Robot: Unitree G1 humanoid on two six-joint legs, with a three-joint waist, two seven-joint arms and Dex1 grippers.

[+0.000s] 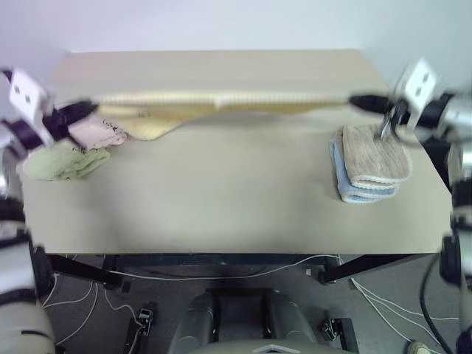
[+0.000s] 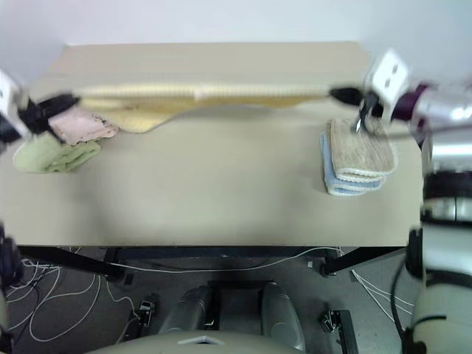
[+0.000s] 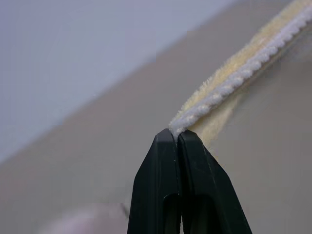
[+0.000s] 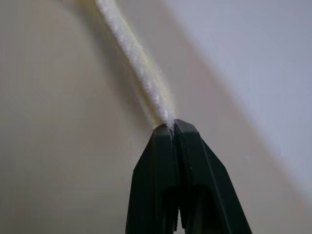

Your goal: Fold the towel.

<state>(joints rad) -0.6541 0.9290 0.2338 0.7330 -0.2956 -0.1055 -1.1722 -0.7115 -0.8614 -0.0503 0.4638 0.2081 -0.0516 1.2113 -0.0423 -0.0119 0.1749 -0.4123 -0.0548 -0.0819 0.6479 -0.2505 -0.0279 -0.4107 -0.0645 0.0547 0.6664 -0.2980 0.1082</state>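
Note:
The pale yellow towel (image 1: 221, 103) hangs stretched in a long band above the far part of the table, its lower edge sagging onto the tabletop at the left. My left gripper (image 1: 87, 109) is shut on the towel's left end, and the left wrist view shows the whitish corded edging (image 3: 229, 83) pinched between the black fingertips (image 3: 168, 146). My right gripper (image 1: 358, 101) is shut on the towel's right end, with the edging (image 4: 141, 73) running straight out of its closed fingertips (image 4: 183, 134).
A pink towel (image 1: 99, 133) and a green towel (image 1: 63, 162) lie at the table's left side under my left hand. A beige-tan towel (image 1: 376, 155) sits folded on a blue one (image 1: 350, 188) at the right. The middle of the table's (image 1: 221, 214) front half is bare.

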